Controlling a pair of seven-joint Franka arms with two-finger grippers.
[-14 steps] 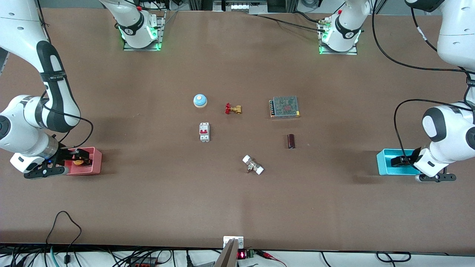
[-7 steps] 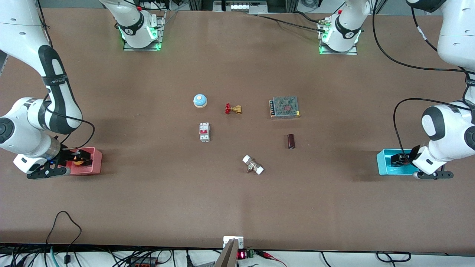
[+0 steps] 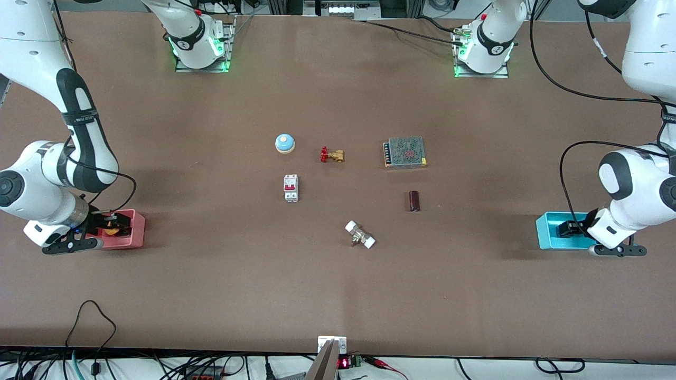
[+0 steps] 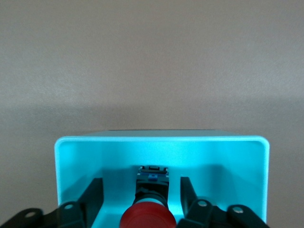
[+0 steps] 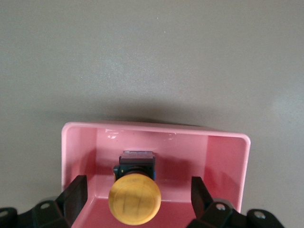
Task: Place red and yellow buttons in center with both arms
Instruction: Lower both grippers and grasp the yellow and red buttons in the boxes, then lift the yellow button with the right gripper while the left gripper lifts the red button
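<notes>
The red button (image 4: 148, 216), black-bodied with a round red cap, lies in the cyan bin (image 4: 161, 142) at the left arm's end of the table. My left gripper (image 4: 140, 192) is lowered into that bin, open, its fingers (image 4: 93, 190) on either side of the button without touching it. The yellow button (image 5: 135, 197) lies in the pink bin (image 5: 156, 129) at the right arm's end. My right gripper (image 5: 137, 192) is open inside that bin, its fingers (image 5: 76, 192) well apart on either side of the yellow cap. In the front view the left gripper (image 3: 573, 228) is in the cyan bin (image 3: 546, 232) and the right gripper (image 3: 108, 227) is in the pink bin (image 3: 134, 232).
On the brown tabletop (image 3: 338, 285) in the middle stand a blue-and-white bell (image 3: 284, 143), a brass valve with a red handle (image 3: 331, 155), a white breaker (image 3: 291, 188), a metal power supply (image 3: 405, 152), a dark cylinder (image 3: 414, 201) and a white-ended fitting (image 3: 360, 235).
Both arms have sunk a little, bringing the grippers deeper into their bins. The buttons and the middle objects have not moved.
</notes>
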